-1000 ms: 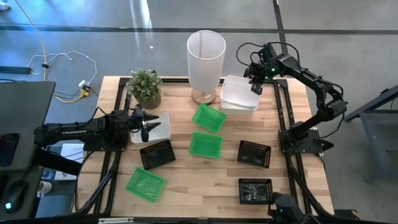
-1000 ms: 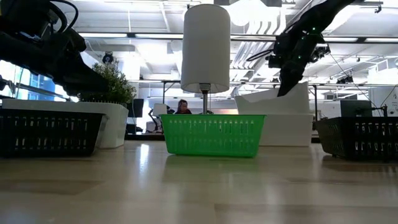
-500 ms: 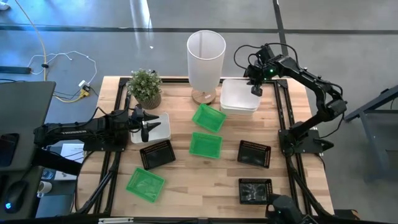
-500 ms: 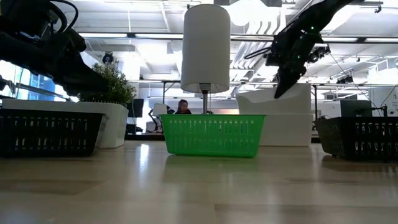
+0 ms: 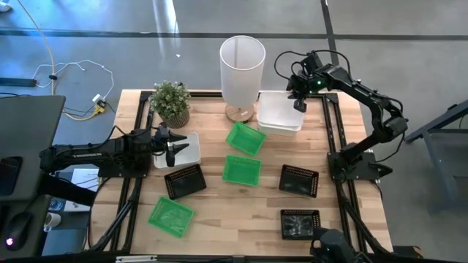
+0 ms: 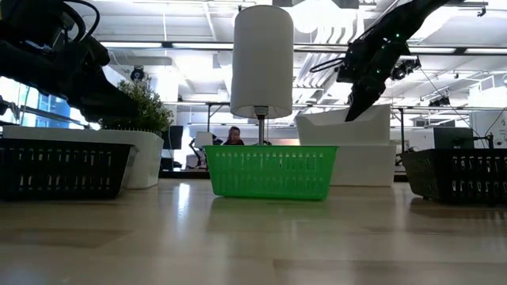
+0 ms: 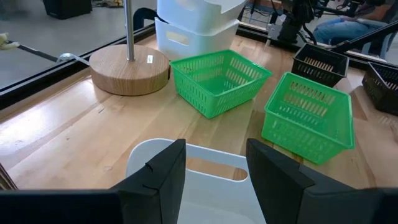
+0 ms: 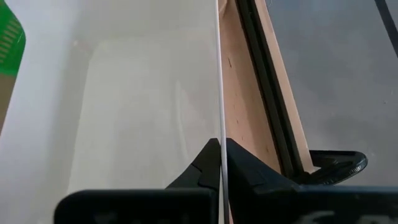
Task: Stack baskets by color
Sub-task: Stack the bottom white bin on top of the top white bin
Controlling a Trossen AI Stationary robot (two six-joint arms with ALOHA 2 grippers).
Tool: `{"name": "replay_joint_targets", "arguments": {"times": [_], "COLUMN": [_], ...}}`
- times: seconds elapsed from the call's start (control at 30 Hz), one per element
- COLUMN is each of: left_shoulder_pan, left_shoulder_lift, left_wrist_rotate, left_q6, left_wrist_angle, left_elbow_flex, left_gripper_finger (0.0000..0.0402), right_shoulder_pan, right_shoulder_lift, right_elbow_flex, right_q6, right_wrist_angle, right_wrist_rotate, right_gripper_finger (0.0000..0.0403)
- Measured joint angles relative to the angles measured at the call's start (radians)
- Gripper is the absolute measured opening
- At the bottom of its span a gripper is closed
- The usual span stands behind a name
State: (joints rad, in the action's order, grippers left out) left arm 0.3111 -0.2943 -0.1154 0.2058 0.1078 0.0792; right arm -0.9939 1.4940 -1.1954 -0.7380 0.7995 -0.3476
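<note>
I see the wooden table (image 5: pixel 212 219) carrying green baskets (image 5: pixel 241 169), black baskets (image 5: pixel 300 180), white baskets (image 5: pixel 278 117), a plant (image 5: pixel 171 102) and a tall lamp (image 5: pixel 242 69).

Cylindrical lamp (image 5: pixel 242 67): at desk (image 5: pixel 212 223) rear centre. Plant (image 5: pixel 172 102) left of it; two nested baskets (image 5: pixel 280 115) right; remaining baskets (image 5: pixel 242 169) scattered before it.

1. A grey polished floor (image 5: pixel 110 29) surrounds the wooden tabletop (image 5: pixel 219 212), with a dark seam line across it.
2. White and yellow cables (image 5: pixel 69 73) trail over the floor beyond the tabletop's left edge.
3. In the low view, rows of ceiling lights (image 6: pixel 190 47) and exposed ducts run overhead.
4. A person (image 6: pixel 233 136) sits far back in the room.
</note>
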Motion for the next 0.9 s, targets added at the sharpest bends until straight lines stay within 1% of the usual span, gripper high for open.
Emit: {"name": "replay_joint_targets", "arguments": {"times": [0.2, 0.47, 0.53, 0.73, 0.9], "left_shoulder_pan": [0.000, 0.000, 0.000, 0.000, 0.000], "left_shoulder_lift": [0.000, 0.000, 0.000, 0.000, 0.000], "left_wrist_rotate": [0.000, 0.000, 0.000, -0.005, -0.024], "left_q6": [0.000, 0.000, 0.000, 0.000, 0.000], "left_wrist_angle": [0.000, 0.000, 0.000, 0.000, 0.000], "left_elbow_flex": [0.000, 0.000, 0.000, 0.000, 0.000], "left_gripper_finger": [0.0156, 0.0156, 0.0156, 0.0156, 0.0156], "right_shoulder_pan": [0.000, 0.001, 0.002, 0.002, 0.002], "right_shoulder_lift": [0.006, 0.082, 0.093, 0.095, 0.094], "right_elbow_flex": [0.000, 0.000, 0.000, 0.000, 0.000], "right_q6": [0.025, 0.062, 0.072, 0.093, 0.107], "right_wrist_angle": [0.007, 0.035, 0.032, 0.024, 0.024], "right_wrist_rotate": [0.000, 0.001, 0.005, 0.011, 0.047], "right_gripper_finger": [0.0000, 0.0001, 0.0008, 0.0045, 0.0051]}}
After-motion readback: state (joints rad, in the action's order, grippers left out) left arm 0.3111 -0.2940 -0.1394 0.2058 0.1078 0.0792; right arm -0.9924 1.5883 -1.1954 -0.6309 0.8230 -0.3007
